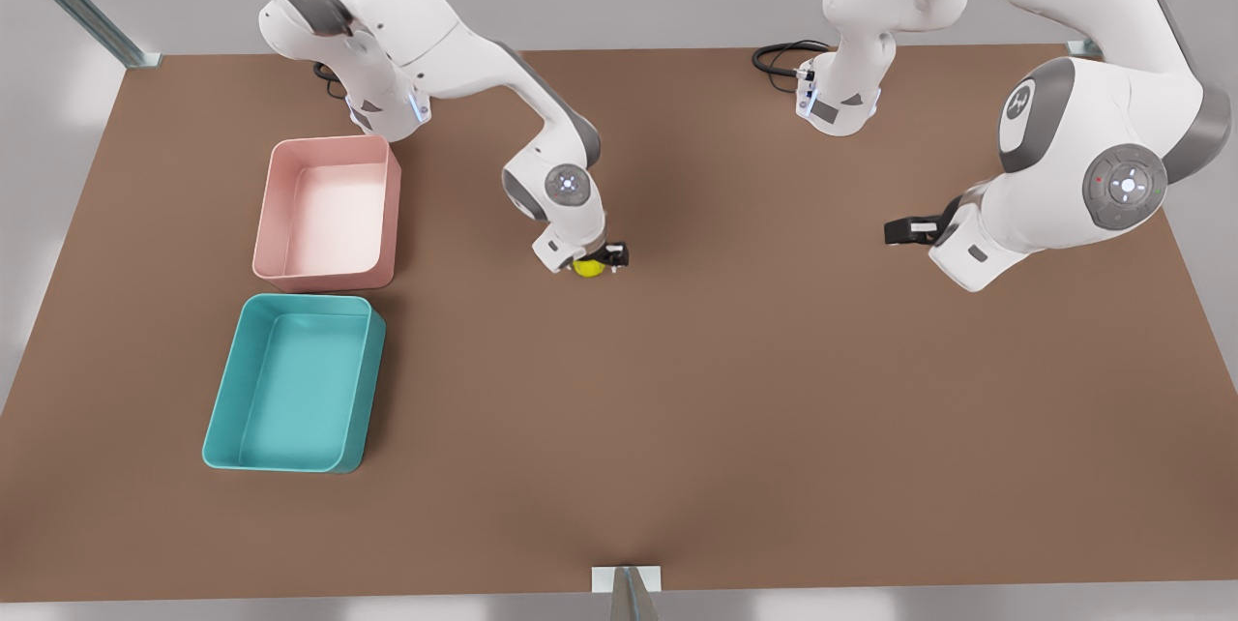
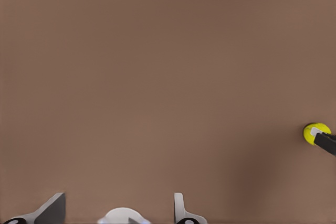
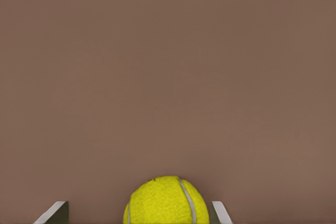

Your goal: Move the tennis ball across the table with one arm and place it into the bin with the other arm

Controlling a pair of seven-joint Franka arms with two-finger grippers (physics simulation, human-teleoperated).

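The tennis ball [image 1: 587, 267] lies on the brown table [image 1: 735, 389] near its middle. My right gripper [image 1: 592, 262] reaches down over it, on the arm at the front view's left. The right wrist view shows the ball [image 3: 166, 202] between its open fingers [image 3: 54, 212], with a gap on one side. My left gripper [image 1: 896, 232] waits open and empty above the table at the front view's right; from its wrist view the ball [image 2: 316, 132] lies far off. The teal bin [image 1: 295, 384] stands empty at the front view's left, apart from both grippers.
A pink tray [image 1: 329, 213] stands just behind the teal bin, between it and the right arm's base [image 1: 387, 113]. A black cable [image 1: 783, 55] lies by the left arm's base. Open tabletop stretches between the ball and the bins.
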